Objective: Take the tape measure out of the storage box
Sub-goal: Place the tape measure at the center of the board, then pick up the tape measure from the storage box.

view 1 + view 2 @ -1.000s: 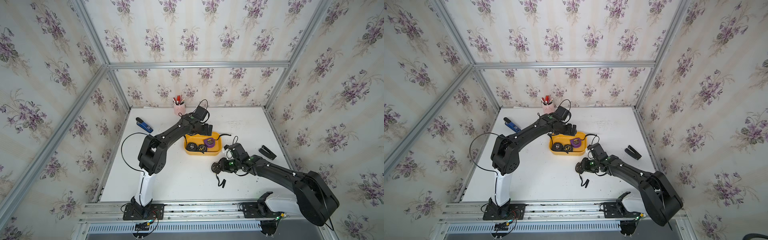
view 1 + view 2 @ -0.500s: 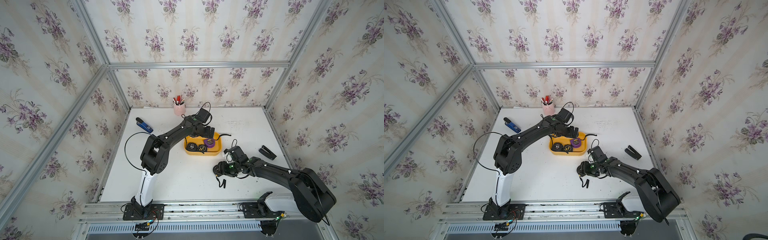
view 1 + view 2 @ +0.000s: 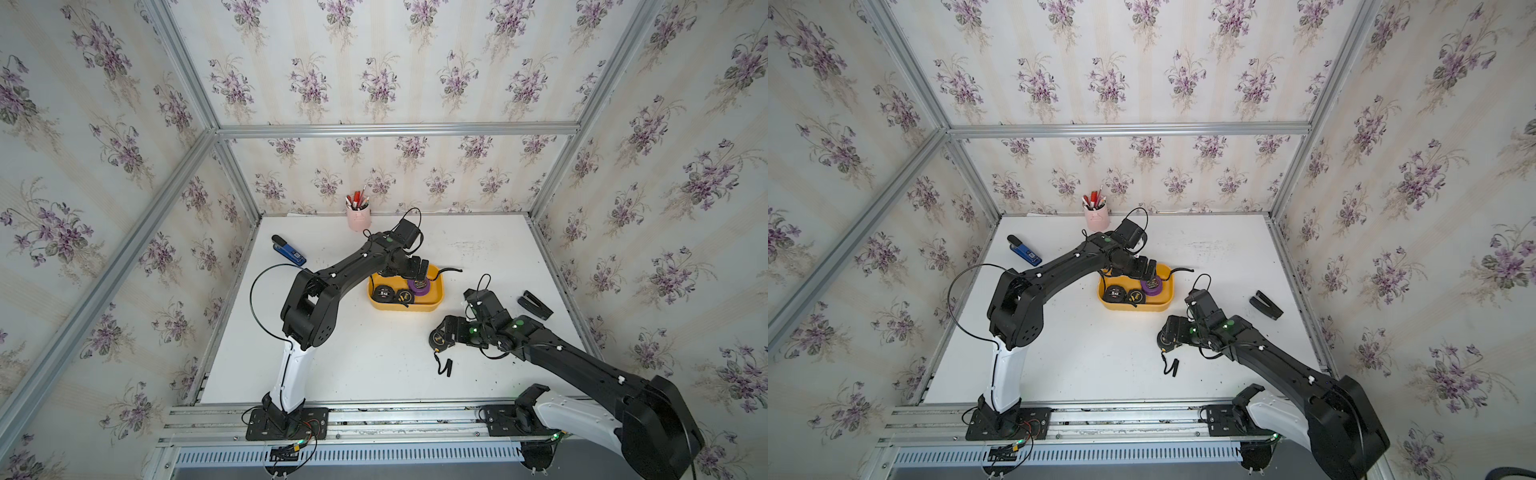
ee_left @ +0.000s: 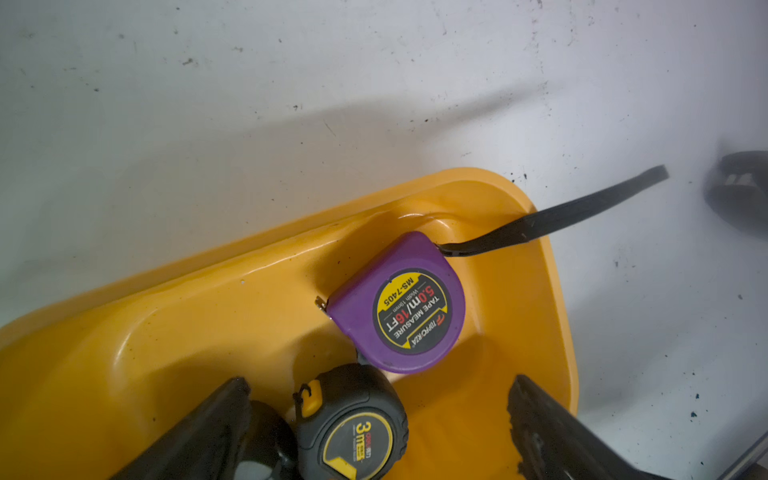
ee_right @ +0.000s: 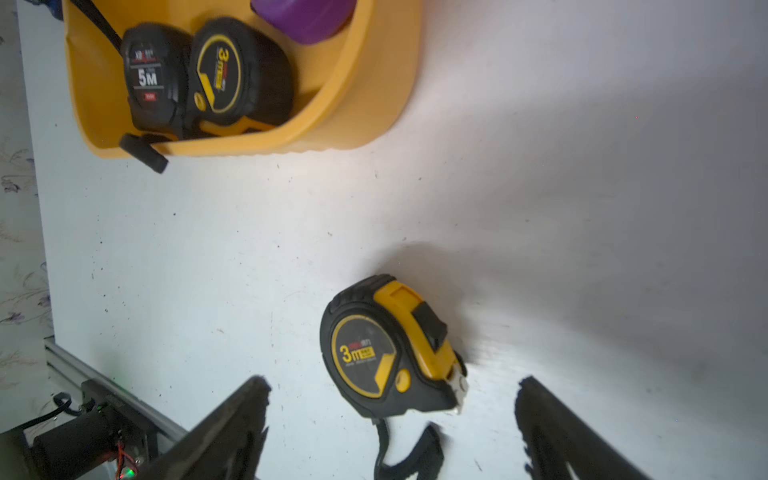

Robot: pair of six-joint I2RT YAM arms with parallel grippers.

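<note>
Storage box point(image 3: 415, 306): yellow; mid-table; holds three tapes
In box: black 5M tape point(image 5: 151, 79) left; 3m tape point(image 4: 353, 424) middle; purple tape point(image 4: 399, 307) far right
Tape measure point(image 5: 374, 357): outside the box; on white table point(image 5: 249, 249), near and right of it
Right gripper point(image 5: 392, 384): jaws wide; straddling tape measure, not touching
Left gripper point(image 4: 378, 381): jaws wide over box; holding nothing

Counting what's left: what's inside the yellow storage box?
Three lie in the storage box: a purple tape measure, a black-and-yellow 3m tape measure, a black 5M tape measure. In both top views the left gripper covers its far rim; anything under them is hidden.
</note>
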